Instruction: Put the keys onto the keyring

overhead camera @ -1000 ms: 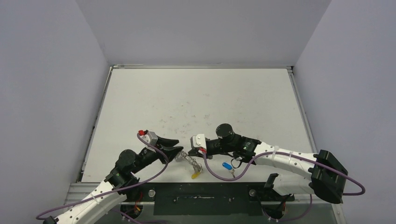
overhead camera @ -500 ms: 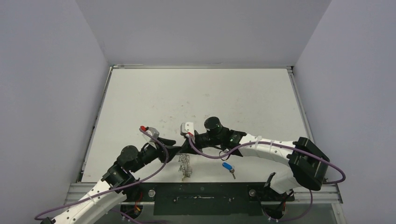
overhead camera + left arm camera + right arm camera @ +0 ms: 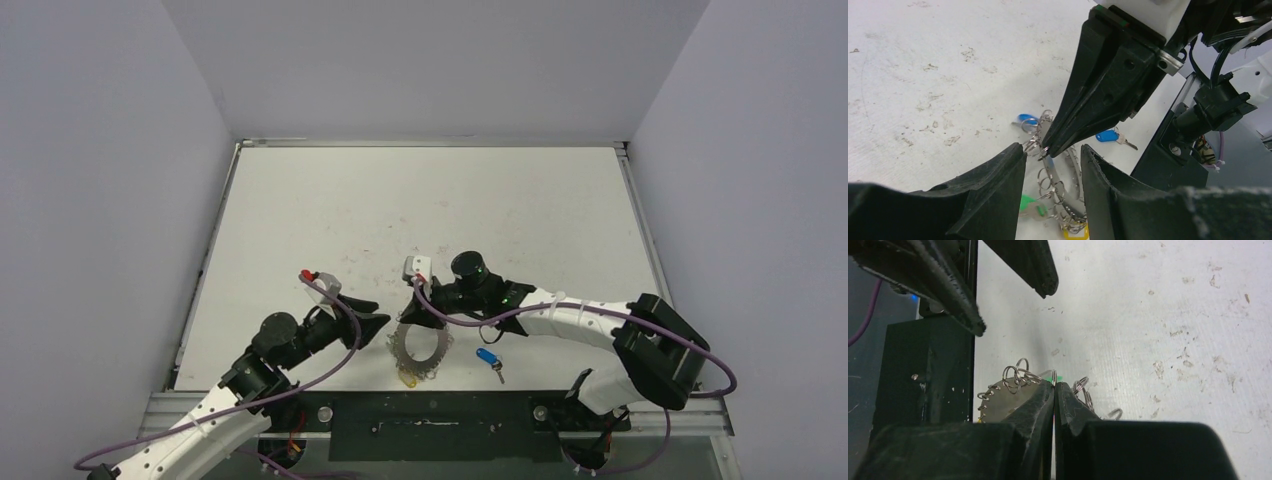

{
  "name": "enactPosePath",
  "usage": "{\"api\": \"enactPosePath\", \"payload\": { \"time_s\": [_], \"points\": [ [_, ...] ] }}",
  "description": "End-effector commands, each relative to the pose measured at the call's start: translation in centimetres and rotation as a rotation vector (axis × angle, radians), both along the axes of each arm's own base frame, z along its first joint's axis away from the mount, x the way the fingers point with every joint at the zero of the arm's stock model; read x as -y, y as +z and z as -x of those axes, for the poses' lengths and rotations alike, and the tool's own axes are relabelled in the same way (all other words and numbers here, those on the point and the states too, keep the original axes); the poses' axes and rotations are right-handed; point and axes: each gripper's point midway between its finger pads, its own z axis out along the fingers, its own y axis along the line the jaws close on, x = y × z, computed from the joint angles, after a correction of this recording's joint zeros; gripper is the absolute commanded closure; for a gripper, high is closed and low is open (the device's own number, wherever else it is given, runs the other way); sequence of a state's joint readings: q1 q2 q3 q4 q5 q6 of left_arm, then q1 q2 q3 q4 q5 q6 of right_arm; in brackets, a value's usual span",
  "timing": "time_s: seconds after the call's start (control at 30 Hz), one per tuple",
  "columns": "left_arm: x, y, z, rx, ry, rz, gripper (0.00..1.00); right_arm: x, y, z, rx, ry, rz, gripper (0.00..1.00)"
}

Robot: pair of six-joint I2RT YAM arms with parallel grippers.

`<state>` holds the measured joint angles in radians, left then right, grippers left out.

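Overhead view, vs. half a sec ago: the keyring (image 3: 418,348) no longer hangs edge-on as a thin vertical strip. It now shows its broad face, a wide silver ring w/ wire loops round the rim, close to the near edge of the table (image 3: 420,200). The R wrist sits slightly further right; the L arm barely differs. The loose blue-tagged key (image 3: 487,356) lies in the same spot, right of the ring and apart from it.

The right gripper (image 3: 1054,386) has its fingers pressed together, pinching the ring's upper rim among the loops, and the ring hangs below the fingertips. The left gripper (image 3: 383,312) has its jaws spread, just left of the ring's top. In the L wrist view, the pinched rim and the R fingertips sit in the gap between the L fingers (image 3: 998,185) — can't tell if any loop touches them. On the ring's lower part are a green tag (image 3: 1026,202) and a yellow tag (image 3: 1075,233). A second blue tag (image 3: 1026,119) shows behind the ring's top.
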<state>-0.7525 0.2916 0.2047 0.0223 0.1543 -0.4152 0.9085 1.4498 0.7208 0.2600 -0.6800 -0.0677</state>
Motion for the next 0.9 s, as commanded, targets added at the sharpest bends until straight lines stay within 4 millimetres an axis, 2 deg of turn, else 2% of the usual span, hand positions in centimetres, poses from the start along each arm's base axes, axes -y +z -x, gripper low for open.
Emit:
{"api": "enactPosePath", "payload": {
  "time_s": [0.0,0.13,0.27,0.33,0.4,0.6,0.87],
  "points": [
    [1.0,1.2,0.0,0.048,-0.039,0.063,0.58,0.3,3.5,-0.1,0.087,0.008,-0.108,1.00],
    [1.7,0.5,0.2,0.094,-0.084,0.062,0.60,0.8,3.6,0.5,0.103,0.035,-0.119,1.00],
    [2.1,-0.3,0.9,0.226,-0.148,0.055,0.60,1.3,3.6,1.4,0.139,0.093,-0.129,1.00],
    [2.2,0.2,1.3,0.312,-0.179,0.062,0.60,1.7,3.7,1.9,0.172,0.126,-0.133,1.00],
    [2.3,-0.4,2.0,0.375,-0.217,0.047,0.60,2.2,3.7,2.4,0.209,0.155,-0.133,1.00],
    [2.8,-0.1,3.6,0.520,-0.327,-0.002,0.60,3.2,4.6,3.5,0.312,0.229,-0.167,1.00],
    [3.4,-0.1,4.4,0.607,-0.412,-0.048,0.67,3.2,5.6,4.6,0.322,0.299,-0.206,1.00]
  ]
}}
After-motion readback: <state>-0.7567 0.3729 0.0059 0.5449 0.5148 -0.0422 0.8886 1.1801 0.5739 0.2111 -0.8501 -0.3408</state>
